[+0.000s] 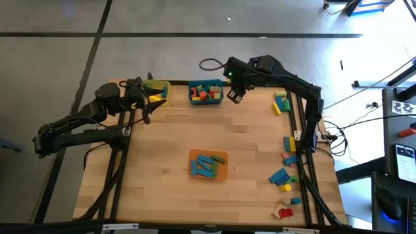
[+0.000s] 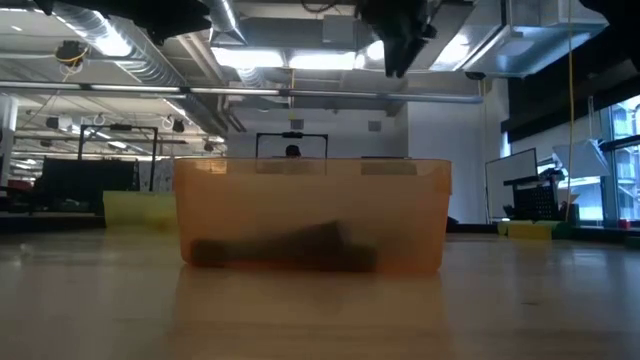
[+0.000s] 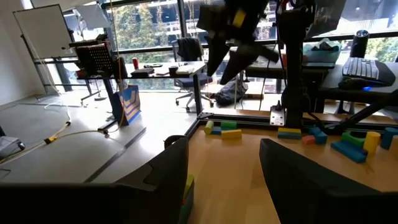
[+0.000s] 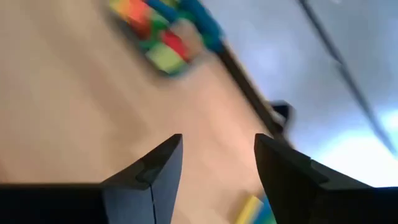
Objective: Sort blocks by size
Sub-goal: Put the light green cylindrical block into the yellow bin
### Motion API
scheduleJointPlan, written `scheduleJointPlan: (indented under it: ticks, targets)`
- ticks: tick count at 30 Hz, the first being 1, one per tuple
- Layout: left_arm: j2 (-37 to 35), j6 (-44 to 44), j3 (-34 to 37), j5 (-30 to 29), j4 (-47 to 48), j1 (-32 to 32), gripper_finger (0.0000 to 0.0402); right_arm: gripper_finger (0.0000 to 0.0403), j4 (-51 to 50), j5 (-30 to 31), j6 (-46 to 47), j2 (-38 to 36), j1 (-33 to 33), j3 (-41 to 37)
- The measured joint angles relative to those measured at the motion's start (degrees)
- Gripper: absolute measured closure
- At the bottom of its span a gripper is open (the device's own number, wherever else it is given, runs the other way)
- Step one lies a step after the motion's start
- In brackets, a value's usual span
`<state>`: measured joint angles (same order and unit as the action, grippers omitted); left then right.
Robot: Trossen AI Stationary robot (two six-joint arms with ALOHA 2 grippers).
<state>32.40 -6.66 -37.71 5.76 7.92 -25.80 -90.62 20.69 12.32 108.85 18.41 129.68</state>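
Loose blocks in blue, green, yellow, orange and red lie along the table's right edge, also in the left wrist view. More blocks fill the teal bin at the far edge, and blue ones lie in the orange bin at mid-table. My right gripper hangs open, tipped downward, above the table just right of the teal bin, with nothing between its fingers. My left gripper stands open and level by the yellow bin, also holding nothing.
The yellow, teal and orange bins are the only large things on the table. In the low view the orange bin fills the middle. Bare wood lies between the far bins and the orange bin. A black cable hangs in a loop from my right arm.
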Motion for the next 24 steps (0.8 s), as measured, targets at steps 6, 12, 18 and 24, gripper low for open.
scheduleJointPlan:
  ticks: [6, 12, 18, 24]
  targets:
    - [0.0, 0.0, 0.0, 0.0, 0.0, 0.0, 0.0219, 0.0205, 0.8, 5.8, 1.1, -0.9, 1.6, -7.3]
    - [0.0, -0.1, 0.0, 0.0, 0.1, 0.0, 0.0219, 0.0205, 0.6, 5.8, 1.2, -0.8, 6.5, -15.0]
    - [0.0, -0.1, 0.0, 0.0, 0.2, 0.0, 0.0219, 0.0205, 0.6, 5.7, 1.3, -0.8, 12.6, -24.1]
    - [0.0, -0.2, 0.0, 0.0, 0.2, 0.0, 0.0219, 0.0205, 1.2, 7.3, 2.6, -0.8, 18.9, -34.0]
